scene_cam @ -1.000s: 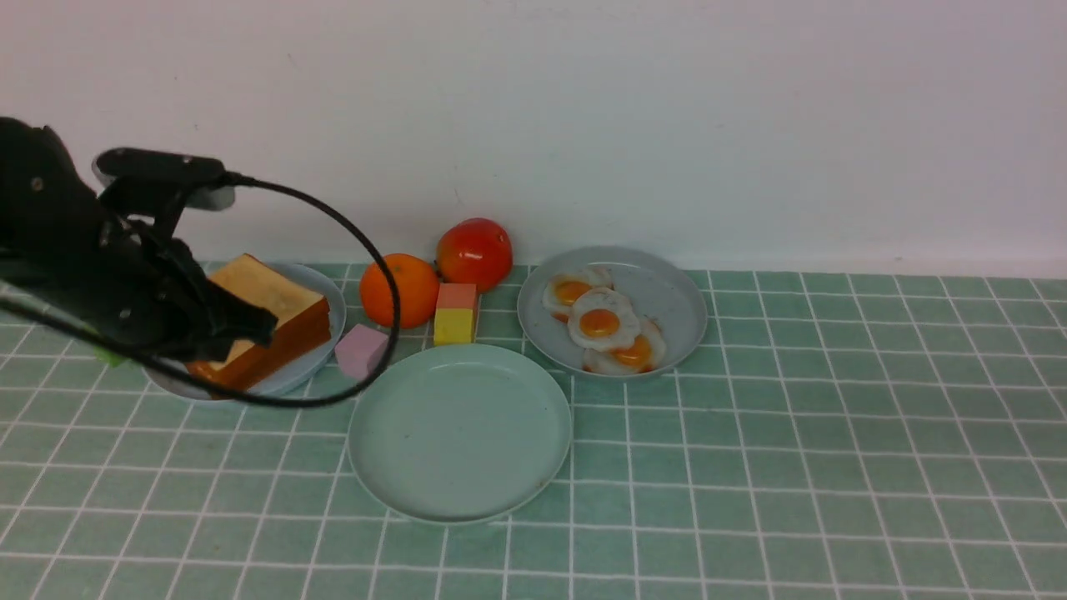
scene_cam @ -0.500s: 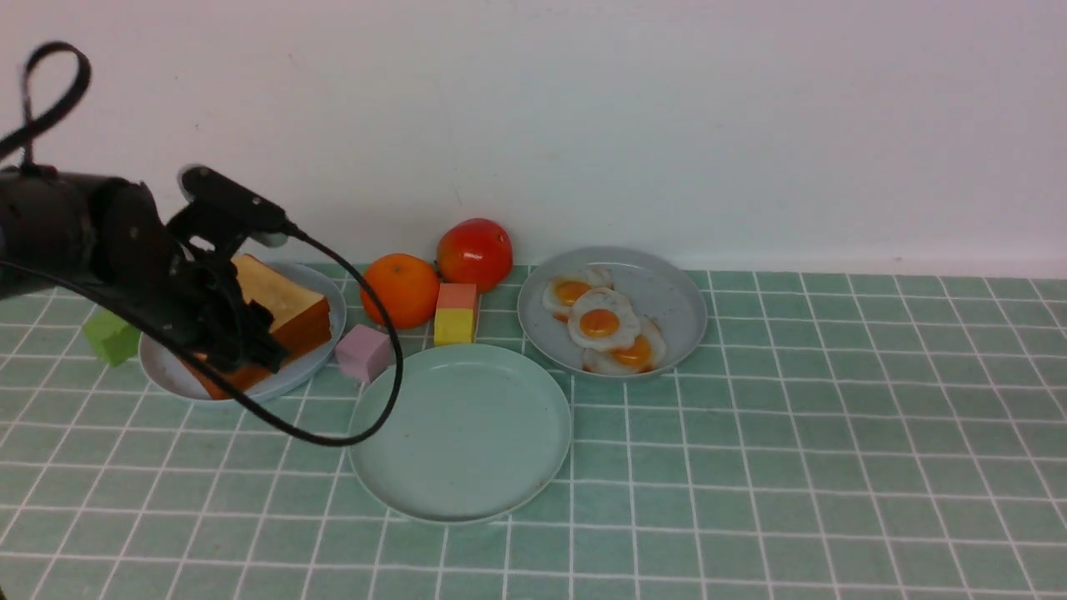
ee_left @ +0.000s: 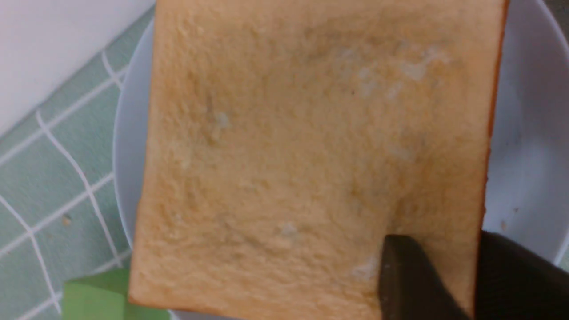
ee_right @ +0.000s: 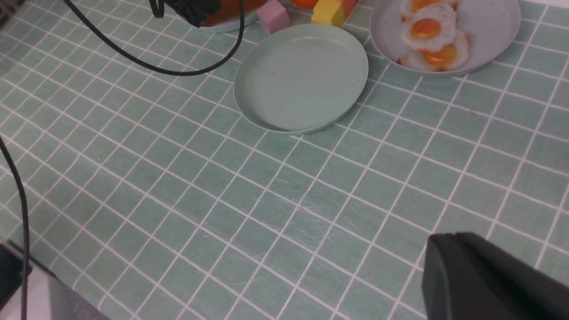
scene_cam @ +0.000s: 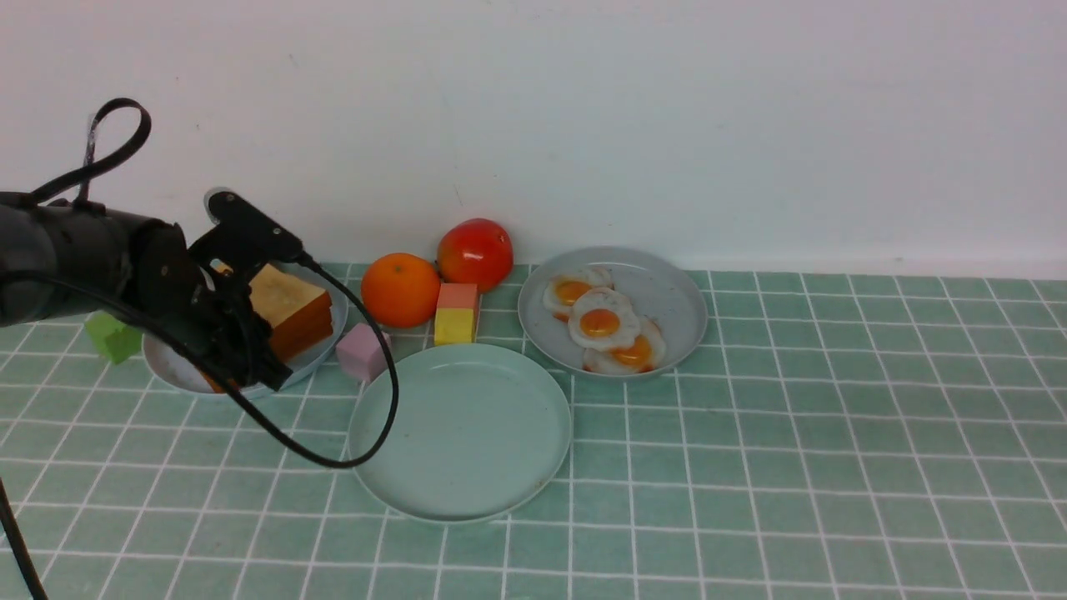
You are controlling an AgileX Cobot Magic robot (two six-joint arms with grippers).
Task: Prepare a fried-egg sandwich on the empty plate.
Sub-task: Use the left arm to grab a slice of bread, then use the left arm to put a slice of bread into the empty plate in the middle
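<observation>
Black left gripper (scene_cam: 254,367) is at the toast stack (scene_cam: 288,307) on the pale blue plate (scene_cam: 167,367). The left wrist view shows its fingers (ee_left: 413,280): narrow gap, astride the top slice's crust edge, grip can't be told. Empty plate (scene_cam: 459,433) sits centre, bare. Right gripper (ee_right: 449,266), seen only in the right wrist view, is closed over tiles.

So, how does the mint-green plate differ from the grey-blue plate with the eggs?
The mint-green plate is empty; the grey-blue plate holds three overlapping fried eggs. The mint-green plate lies nearer the robot; the grey-blue plate sits farther back and more to the right. The mint-green plate looks slightly wider than the grey-blue plate, though it is also closer to the camera. Both are round, shallow, low-rimmed and lie flat on the tiled table.
</observation>
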